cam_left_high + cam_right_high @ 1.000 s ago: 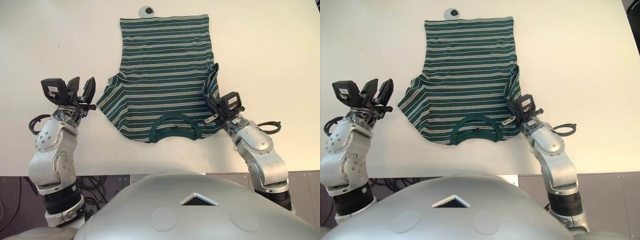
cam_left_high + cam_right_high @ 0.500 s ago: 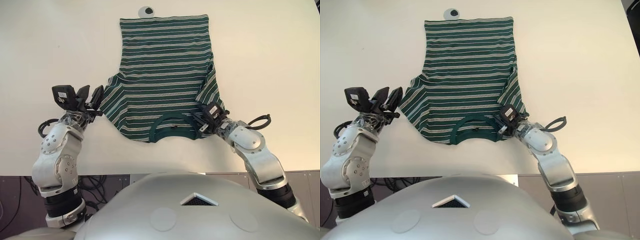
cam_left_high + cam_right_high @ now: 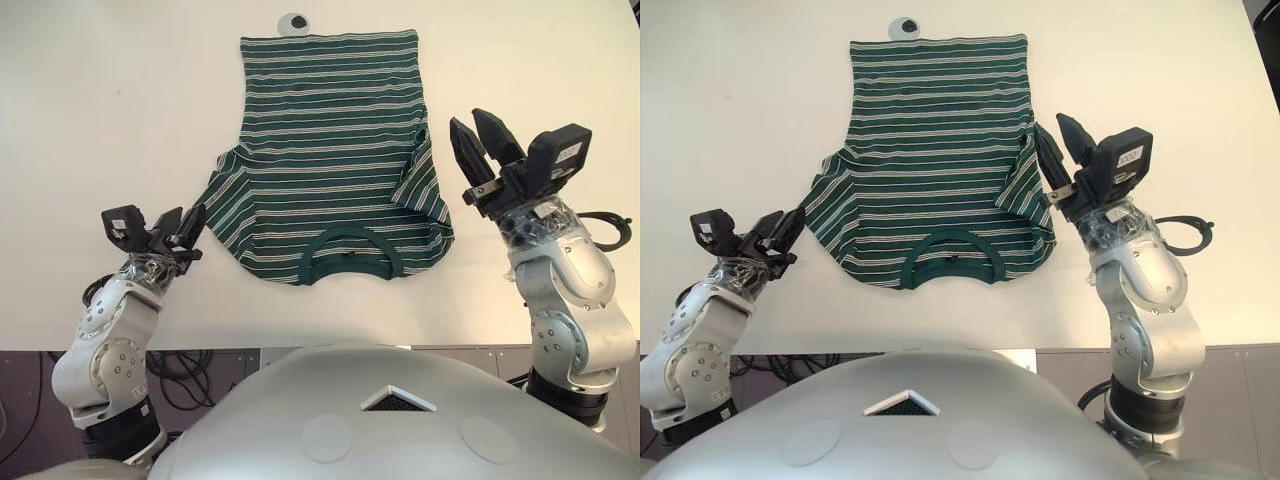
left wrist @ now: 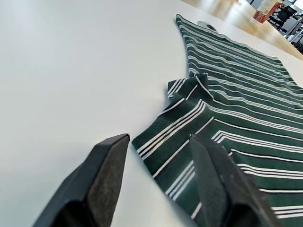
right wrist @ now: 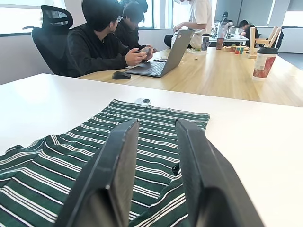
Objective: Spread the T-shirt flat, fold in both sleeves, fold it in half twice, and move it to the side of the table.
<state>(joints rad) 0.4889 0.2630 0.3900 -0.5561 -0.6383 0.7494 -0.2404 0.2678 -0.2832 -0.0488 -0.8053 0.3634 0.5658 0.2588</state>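
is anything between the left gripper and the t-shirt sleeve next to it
No. The part-open left gripper is right at the T-shirt sleeve; the left wrist view shows it plainly.

White table [image 3: 100,80] across most of the frame. Black cables [image 3: 185,372] below its edge, lower left. Farther in the room, long wooden desk [image 5: 227,80] with open laptop [image 5: 177,49], black office chair [image 5: 47,42], bright windows [image 5: 19,19].
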